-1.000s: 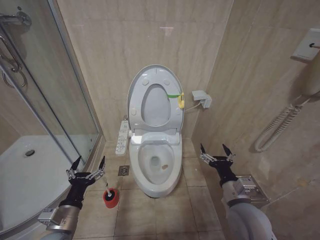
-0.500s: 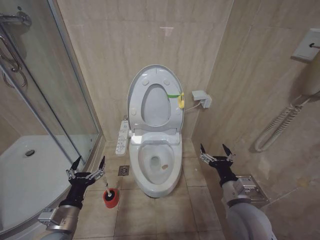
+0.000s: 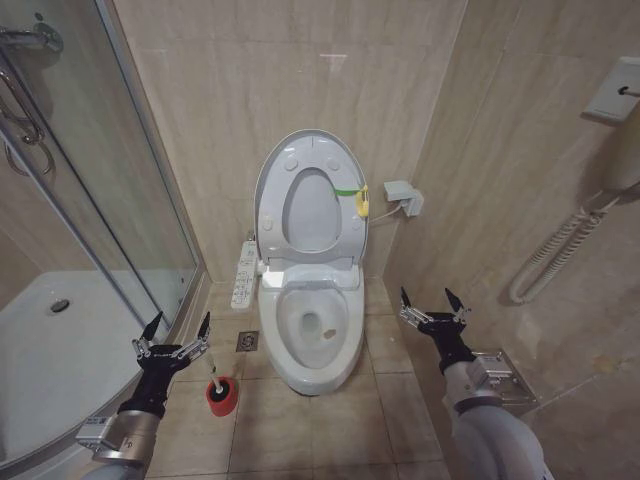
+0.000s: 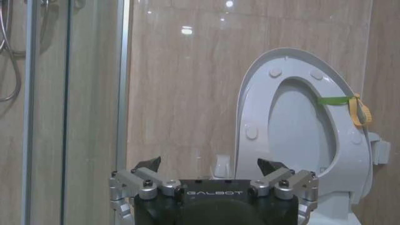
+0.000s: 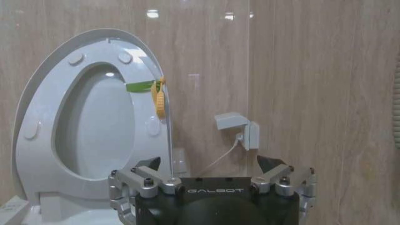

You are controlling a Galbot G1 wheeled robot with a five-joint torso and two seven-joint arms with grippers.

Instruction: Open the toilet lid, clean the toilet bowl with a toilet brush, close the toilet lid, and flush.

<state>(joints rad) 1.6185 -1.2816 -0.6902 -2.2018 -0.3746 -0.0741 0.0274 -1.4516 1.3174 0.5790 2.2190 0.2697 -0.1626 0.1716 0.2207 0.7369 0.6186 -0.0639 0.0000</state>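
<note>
Brush [image 3: 217, 385] in red cup — just beside spread left pincer [image 3: 176, 334]

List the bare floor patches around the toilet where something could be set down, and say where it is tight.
Free: the tiles in front of the toilet bowl, between the left gripper and right gripper, and the strip between the bowl and the right wall. Tight: the bowl's left side, where the toilet brush, a floor drain and the shower door's frame sit close together.
</note>
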